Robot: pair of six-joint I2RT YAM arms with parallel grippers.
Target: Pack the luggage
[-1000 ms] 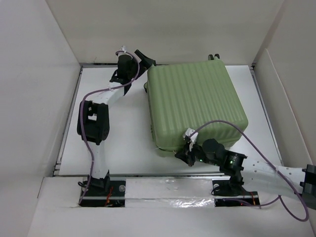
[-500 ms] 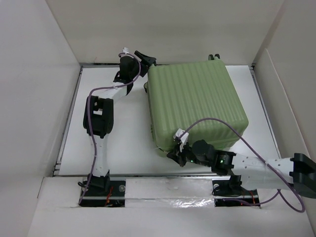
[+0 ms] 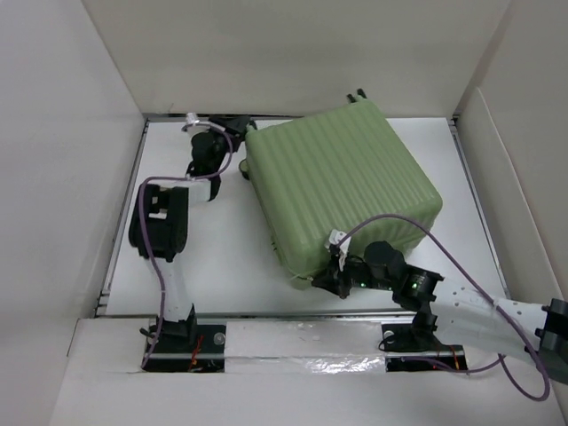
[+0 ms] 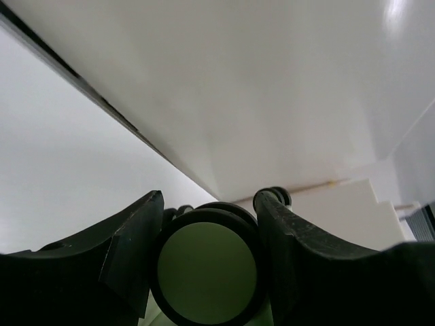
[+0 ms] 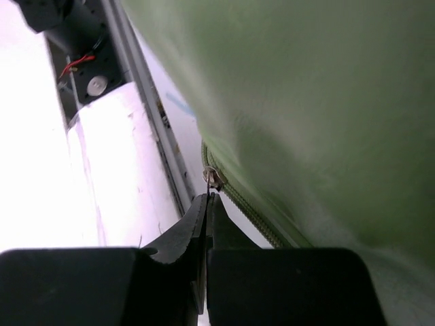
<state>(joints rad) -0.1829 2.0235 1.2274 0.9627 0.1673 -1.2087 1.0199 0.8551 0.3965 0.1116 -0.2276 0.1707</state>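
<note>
The luggage (image 3: 342,191), closed, lies flat on the white worktop (image 3: 222,257), skewed to its edges, ribbed shell upward. The left hand (image 3: 241,149) sits at the case's far left corner; in the wrist view its two fingers (image 4: 122,251) are clasped about a black-rimmed green wheel (image 4: 207,272). The right hand (image 3: 324,280) meets the near edge by the near left corner, fingertips (image 5: 197,217) pressed together on the zip pull (image 5: 213,178).

The luggage (image 3: 342,191) has a ribbed, matt plastic shell; the table (image 3: 222,257) is smooth.
</note>
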